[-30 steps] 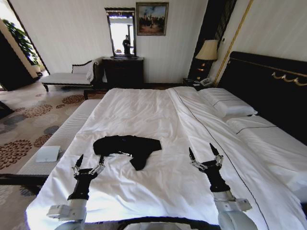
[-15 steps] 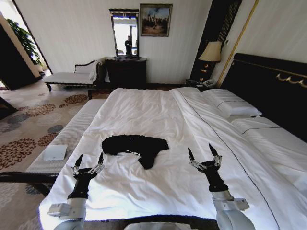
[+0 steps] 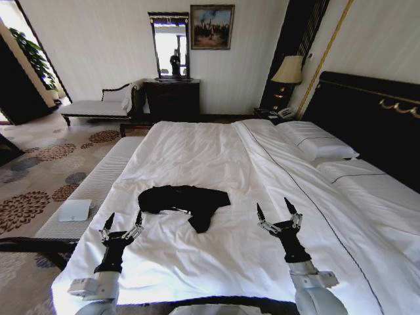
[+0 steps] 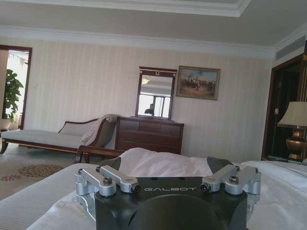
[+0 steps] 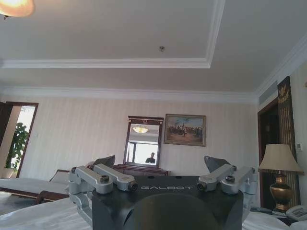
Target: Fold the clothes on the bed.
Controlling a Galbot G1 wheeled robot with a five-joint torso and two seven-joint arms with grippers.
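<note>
Nothing has shifted on the large white-sheeted bed (image 3: 216, 157) since a moment ago — I see the crumpled black soft-fabric T-shirt (image 3: 185, 200) lying mid-bed, between and beyond both arms. Left gripper (image 3: 123, 223) and right gripper (image 3: 274, 210) hover near the foot — fingers spread wide, empty.

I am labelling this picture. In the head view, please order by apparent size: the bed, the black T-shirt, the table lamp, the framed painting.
1. bed
2. black T-shirt
3. framed painting
4. table lamp
</note>
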